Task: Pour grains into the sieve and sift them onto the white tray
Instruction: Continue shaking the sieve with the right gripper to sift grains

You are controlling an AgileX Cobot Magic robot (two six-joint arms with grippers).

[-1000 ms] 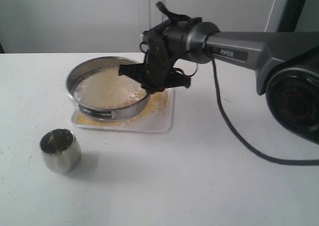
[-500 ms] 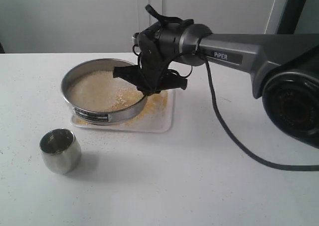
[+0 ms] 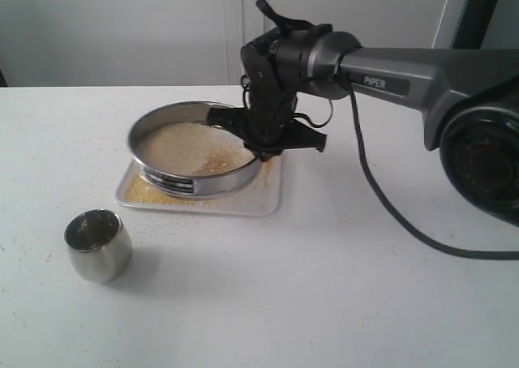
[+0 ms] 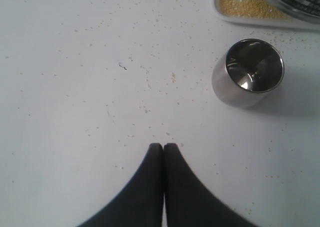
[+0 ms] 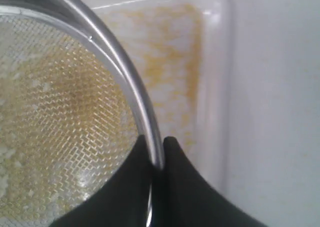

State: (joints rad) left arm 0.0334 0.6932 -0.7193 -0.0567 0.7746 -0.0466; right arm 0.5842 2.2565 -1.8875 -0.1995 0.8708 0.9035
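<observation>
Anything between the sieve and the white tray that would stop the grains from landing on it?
Nothing visible. The right gripper clamps the rim of the sieve directly over the white tray, and sifted grains already lie on it. The steel cup stands off to the side, clear of both.

The pale surface (image 3: pixel 324 303) carries a white tray (image 3: pixel 261 194) at about nine o'clock from the middle of the exterior view. A small steel cup (image 3: pixel 98 245) stands upright at the tray's seven o'clock, apart from it. Stray grains (image 4: pixel 173 77) dot the surface around both, and a black cable (image 3: pixel 389 216) lies at the tray's four o'clock.
</observation>
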